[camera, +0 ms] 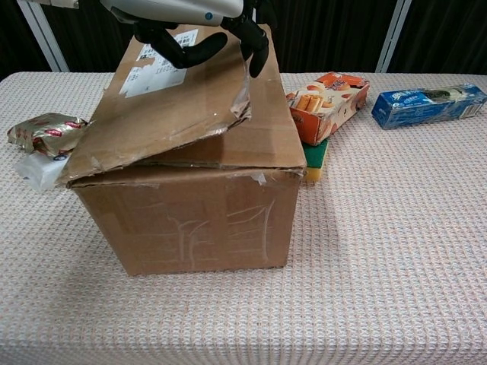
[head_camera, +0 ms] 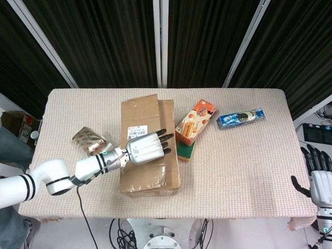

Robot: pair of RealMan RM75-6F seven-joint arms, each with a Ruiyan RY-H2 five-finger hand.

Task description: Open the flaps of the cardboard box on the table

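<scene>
The cardboard box stands mid-table. Its labelled top flap is tilted, with the right edge lifted off the flap beneath. My left hand reaches over that flap from the left; its dark fingertips hook round the raised edge and the thumb lies on the labelled face. My right hand hangs off the table's right side, fingers apart, holding nothing. The inside of the box is hidden.
An orange snack box leans on a green sponge against the box's right side. A blue biscuit packet lies farther right. A foil snack bag sits left of the box.
</scene>
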